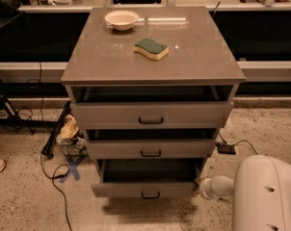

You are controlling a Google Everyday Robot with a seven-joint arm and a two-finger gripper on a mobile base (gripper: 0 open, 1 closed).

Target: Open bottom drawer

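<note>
Camera view: gripper [202, 185] beside bottom drawer [136, 190]

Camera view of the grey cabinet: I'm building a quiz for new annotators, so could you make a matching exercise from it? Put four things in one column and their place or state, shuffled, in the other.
Things:
1. bowl
2. sponge
3. bottom drawer
4. hand

Place or state:
A. pulled out, with its dark inside showing
B. back left of the cabinet top
C. low, beside the lowest drawer's right front corner
D. near the middle of the cabinet top, green side up

Pairs: 1-B, 2-D, 3-A, 4-C
</note>
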